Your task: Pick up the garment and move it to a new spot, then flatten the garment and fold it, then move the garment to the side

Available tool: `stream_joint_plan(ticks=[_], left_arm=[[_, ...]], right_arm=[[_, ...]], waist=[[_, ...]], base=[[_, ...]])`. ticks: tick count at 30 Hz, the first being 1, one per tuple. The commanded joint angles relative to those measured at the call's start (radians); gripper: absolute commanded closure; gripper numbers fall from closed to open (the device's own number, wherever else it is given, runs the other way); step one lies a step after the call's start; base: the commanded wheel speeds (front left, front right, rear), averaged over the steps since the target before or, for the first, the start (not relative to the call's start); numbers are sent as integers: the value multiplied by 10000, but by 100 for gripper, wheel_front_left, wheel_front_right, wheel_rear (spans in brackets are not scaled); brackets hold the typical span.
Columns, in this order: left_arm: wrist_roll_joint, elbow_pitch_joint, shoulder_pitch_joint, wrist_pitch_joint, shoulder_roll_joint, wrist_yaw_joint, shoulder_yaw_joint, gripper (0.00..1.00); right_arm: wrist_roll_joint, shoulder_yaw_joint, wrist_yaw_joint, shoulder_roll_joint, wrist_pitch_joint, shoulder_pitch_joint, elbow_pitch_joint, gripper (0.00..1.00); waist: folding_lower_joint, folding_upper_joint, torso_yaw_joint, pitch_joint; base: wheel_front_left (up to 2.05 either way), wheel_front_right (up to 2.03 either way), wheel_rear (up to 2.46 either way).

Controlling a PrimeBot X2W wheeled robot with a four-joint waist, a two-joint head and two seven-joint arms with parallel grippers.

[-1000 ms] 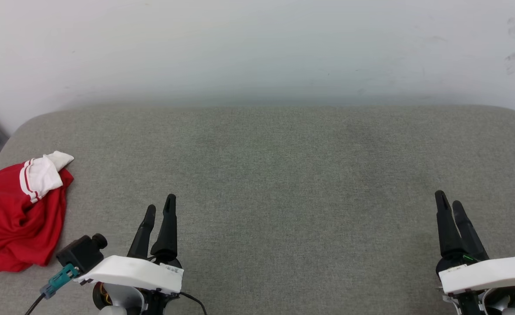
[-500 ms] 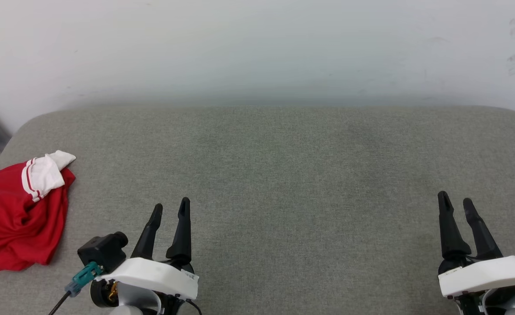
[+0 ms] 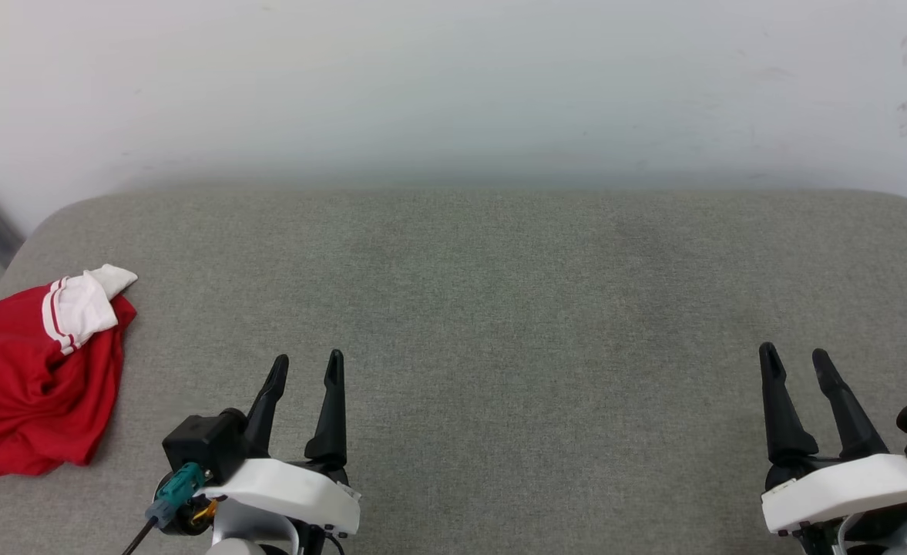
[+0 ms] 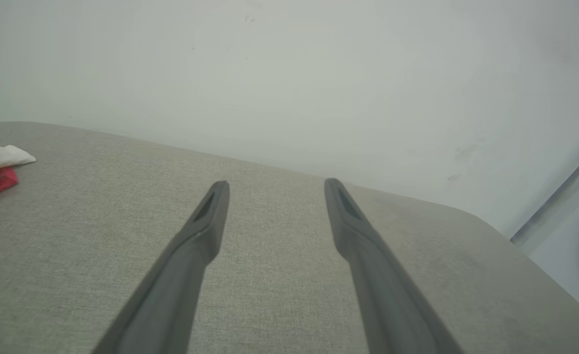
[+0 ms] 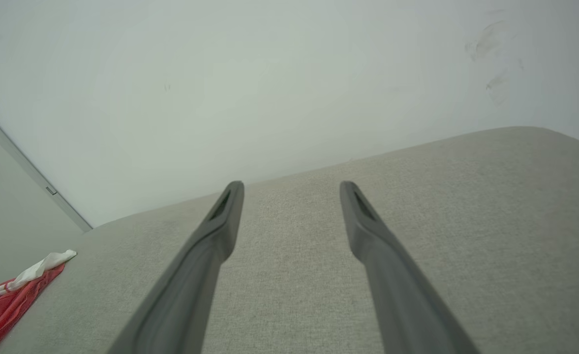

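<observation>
Tho sliver wrist-side, garment (image 3: 29, 385) fuller overhead

The garment (image 3: 33, 385) is a red shirt, scrunched up in a heap at the far left edge of my grey worktop (image 3: 499, 308). One white sleeve (image 3: 79, 308) with red stripes lies on top. The front looks folded under, I think.

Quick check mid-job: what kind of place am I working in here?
Probably a bare indoor test room rather than a lived-in home: a grey fabric-covered padded surface with rounded corners sits against a plain, scuffed white wall, with a crumpled red garment at its left edge.
</observation>
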Motion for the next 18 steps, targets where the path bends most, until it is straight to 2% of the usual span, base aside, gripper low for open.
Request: stream_joint_plan(ticks=[1,18], left_arm=[[247,-55,7,-82,20,39,-47,0],[1754,166,25,-453,21,312,-212,0]], right_arm=[[-230,-12,1,11,33,60,-149,0],[-1788,-62,1,15,-84,201,-312,0]], waist=[[0,0,1,1],[0,0,35,4]], base=[[0,0,0],[0,0,0]])
